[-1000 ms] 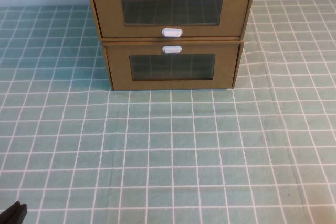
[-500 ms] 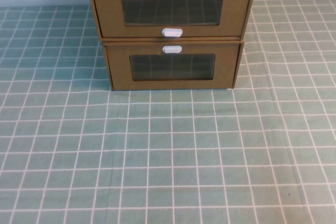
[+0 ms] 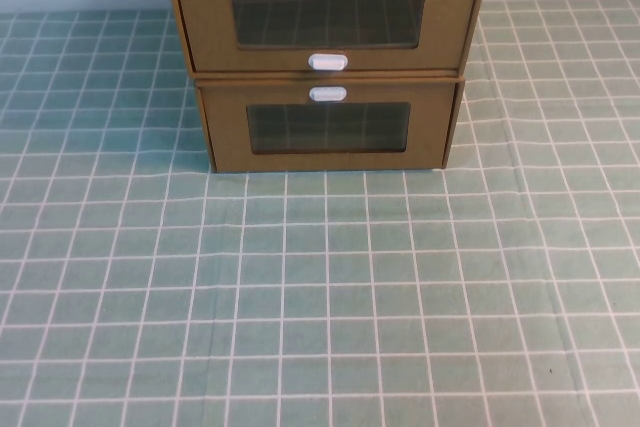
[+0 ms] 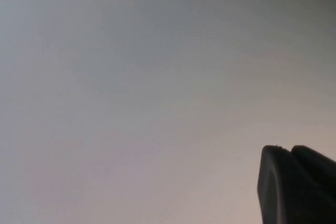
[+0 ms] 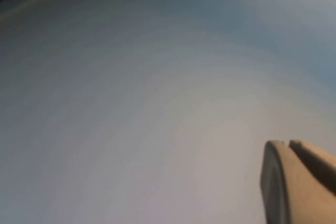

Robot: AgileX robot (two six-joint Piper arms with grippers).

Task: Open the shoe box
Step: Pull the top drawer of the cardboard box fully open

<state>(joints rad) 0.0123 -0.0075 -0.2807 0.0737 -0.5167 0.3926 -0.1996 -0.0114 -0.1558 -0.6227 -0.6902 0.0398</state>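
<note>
A green checked cloth [image 3: 320,287] covers the table. At its far middle stand two brown shoe boxes, both shut. The top box [image 3: 327,12] sits on the bottom box [image 3: 328,137]. Each front has a small white grip: the top handle [image 3: 328,62] and the bottom handle [image 3: 328,94]. The left gripper [image 4: 289,153] and the right gripper [image 5: 287,148] show only in their wrist views, in front of a plain pale blur. Each has its fingers pressed together, holding nothing.

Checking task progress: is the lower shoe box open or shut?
Shut: the lower shoe box front sits flush in its frame. The left gripper and right gripper, both shut, are out of the high view.
</note>
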